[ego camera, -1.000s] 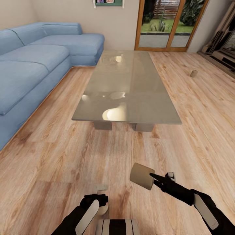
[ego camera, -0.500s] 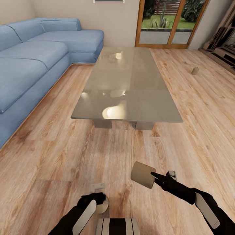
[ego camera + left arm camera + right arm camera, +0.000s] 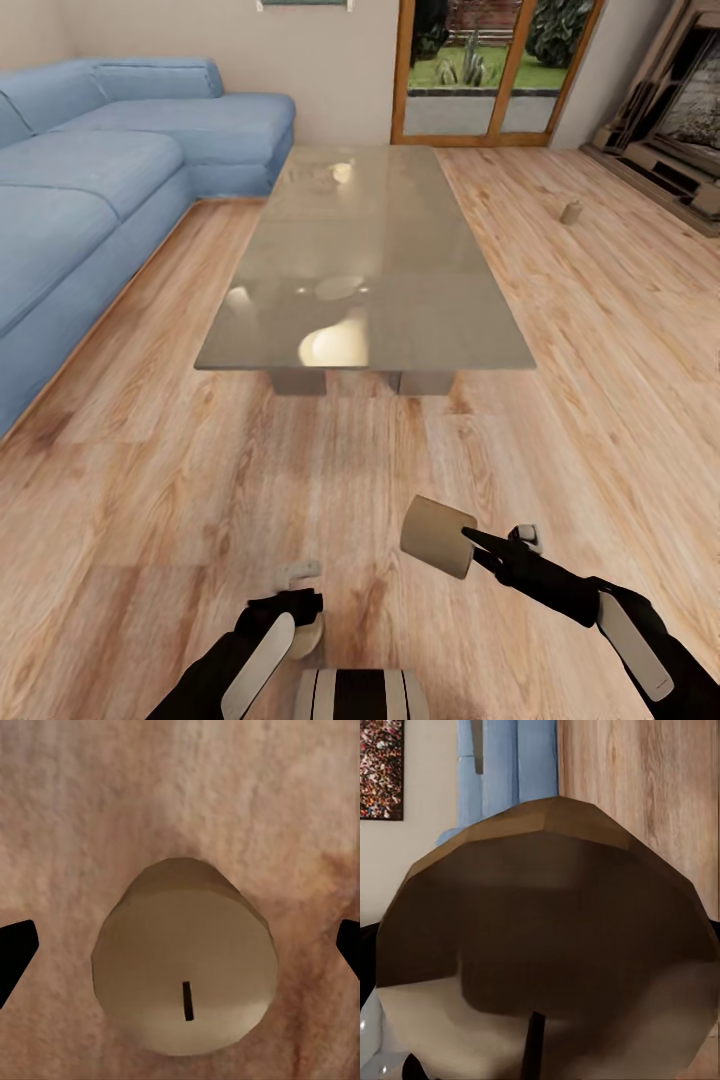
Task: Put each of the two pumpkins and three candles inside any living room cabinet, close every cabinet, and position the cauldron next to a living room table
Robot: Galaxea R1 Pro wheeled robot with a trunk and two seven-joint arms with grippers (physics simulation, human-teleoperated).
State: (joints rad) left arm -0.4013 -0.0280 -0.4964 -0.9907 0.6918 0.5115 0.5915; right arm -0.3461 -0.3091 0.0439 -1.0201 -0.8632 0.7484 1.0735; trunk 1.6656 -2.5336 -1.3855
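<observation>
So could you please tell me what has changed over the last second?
The view has swung right, so the table, sofa and floor candle slid left in frame. The right gripper still holds its candle; the left gripper stays by another candle.

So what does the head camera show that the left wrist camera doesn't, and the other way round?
The head view alone takes in the room: the sofa, the table, a third candle far off on the floor, and the right claw holding a candle. The left wrist view alone shows the wick end of the left candle close up, between dark claw tips. Both share that candle and the wood floor.
</observation>
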